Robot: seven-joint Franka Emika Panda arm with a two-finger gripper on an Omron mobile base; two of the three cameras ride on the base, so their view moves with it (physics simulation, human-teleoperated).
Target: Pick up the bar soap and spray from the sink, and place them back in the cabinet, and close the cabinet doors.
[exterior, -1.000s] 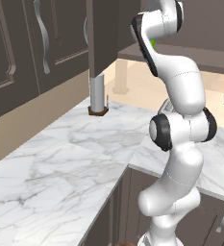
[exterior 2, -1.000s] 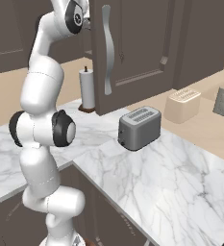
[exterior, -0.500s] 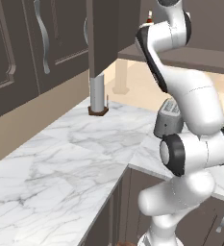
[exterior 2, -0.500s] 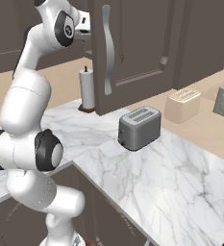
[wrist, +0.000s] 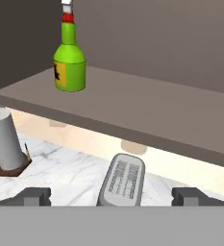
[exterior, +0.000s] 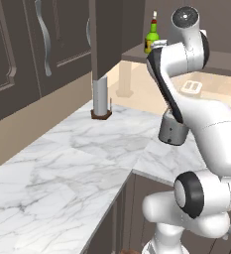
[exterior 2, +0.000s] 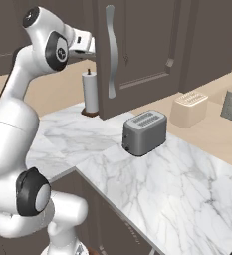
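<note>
hand view: so the spray (wrist: pixel 68 61) is already standing upright near the left end of the cabinet (wrist: pixel 147 120) shelf, a glossy green bottle with a yellow label and red-white nozzle. the gripper (wrist: pixel 111 196) is spread wide with nothing in it. left base view has a panelled brown cabinet door (exterior: pixel 104 34) hanging open, so i'd guess soap and door-closing remain.
</note>
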